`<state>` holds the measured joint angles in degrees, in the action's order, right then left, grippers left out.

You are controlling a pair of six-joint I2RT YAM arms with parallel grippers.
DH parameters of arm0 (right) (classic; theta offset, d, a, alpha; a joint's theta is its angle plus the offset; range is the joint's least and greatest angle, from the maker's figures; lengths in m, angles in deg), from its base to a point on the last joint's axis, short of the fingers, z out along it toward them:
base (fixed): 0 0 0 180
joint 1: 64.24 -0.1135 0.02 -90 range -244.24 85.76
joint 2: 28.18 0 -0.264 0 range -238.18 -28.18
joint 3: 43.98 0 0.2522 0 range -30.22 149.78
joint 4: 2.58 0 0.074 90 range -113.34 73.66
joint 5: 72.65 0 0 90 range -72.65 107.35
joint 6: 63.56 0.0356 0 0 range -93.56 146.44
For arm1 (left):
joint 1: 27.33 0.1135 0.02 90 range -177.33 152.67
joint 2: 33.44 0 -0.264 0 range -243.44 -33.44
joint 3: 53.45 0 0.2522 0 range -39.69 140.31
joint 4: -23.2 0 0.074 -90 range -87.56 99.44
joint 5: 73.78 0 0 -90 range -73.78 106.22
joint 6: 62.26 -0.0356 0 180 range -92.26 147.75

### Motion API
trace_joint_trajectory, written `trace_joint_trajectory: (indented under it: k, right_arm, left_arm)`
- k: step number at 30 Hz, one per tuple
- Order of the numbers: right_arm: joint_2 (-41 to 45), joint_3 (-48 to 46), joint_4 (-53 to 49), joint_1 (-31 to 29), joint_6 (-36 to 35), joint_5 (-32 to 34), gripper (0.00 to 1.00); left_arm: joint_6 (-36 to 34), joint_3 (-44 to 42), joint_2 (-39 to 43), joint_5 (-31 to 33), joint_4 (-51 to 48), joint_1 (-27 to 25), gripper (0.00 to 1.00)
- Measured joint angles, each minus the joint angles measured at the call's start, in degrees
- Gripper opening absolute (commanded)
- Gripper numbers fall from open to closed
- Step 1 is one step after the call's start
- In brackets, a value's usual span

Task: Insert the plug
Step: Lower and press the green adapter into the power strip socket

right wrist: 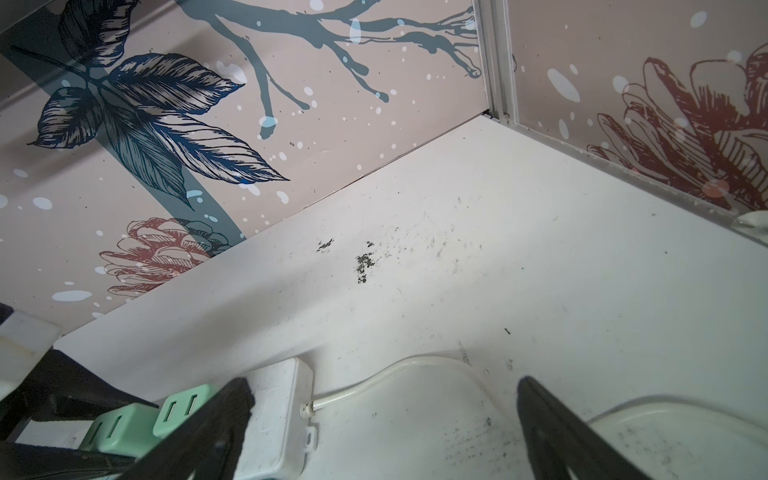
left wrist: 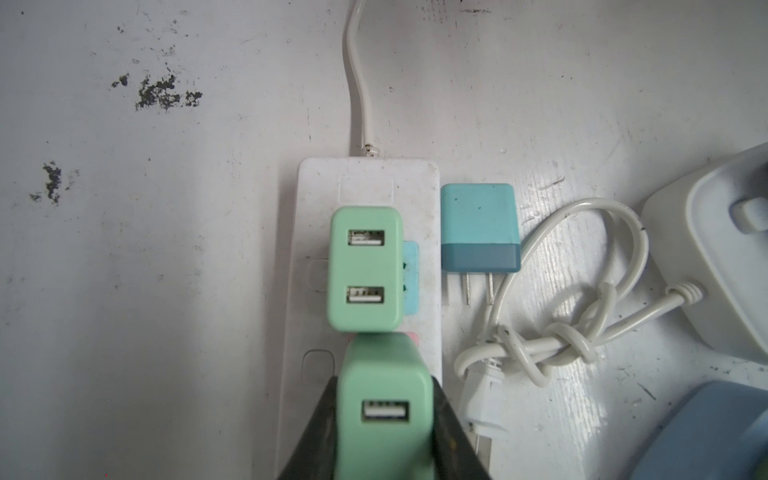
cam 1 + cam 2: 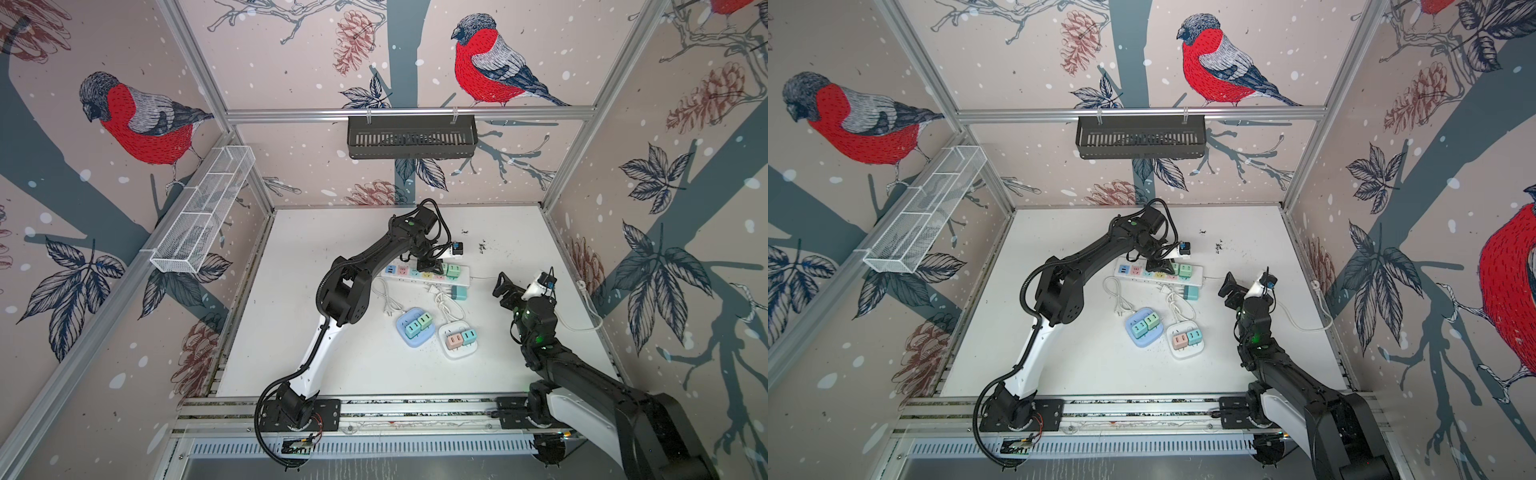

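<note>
Plug (image 2: 384,409), mint green, is sitting clamped in the left gripper (image 3: 429,264) over the power strip (image 2: 370,183) beside a seated twin (image 2: 365,270), seemingly needing a final push, while the right gripper (image 1: 384,386) is hovering spread and empty.

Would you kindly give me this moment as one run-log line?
left gripper: shut on green plug | green plug: at power strip, seating unclear | right gripper: open, empty

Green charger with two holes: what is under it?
Under the green charger lies the white power strip; a blue socket edge peeks out. Its prongs are covered.
</note>
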<state>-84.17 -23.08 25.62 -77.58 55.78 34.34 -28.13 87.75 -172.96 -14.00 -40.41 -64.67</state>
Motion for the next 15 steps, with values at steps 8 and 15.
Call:
trace_joint_trajectory:
  k: [8,15]
  right_arm:
    - [0.0,0.0,0.0,-0.1,-0.8,0.0,0.99]
    - [0.1,0.0,0.0,-0.1,-0.8,0.0,0.99]
  left_arm:
    - [0.3,1.3,-0.9,-0.6,-0.3,0.0,0.00]
    - [1.5,1.4,-0.9,0.7,-0.1,0.0,0.00]
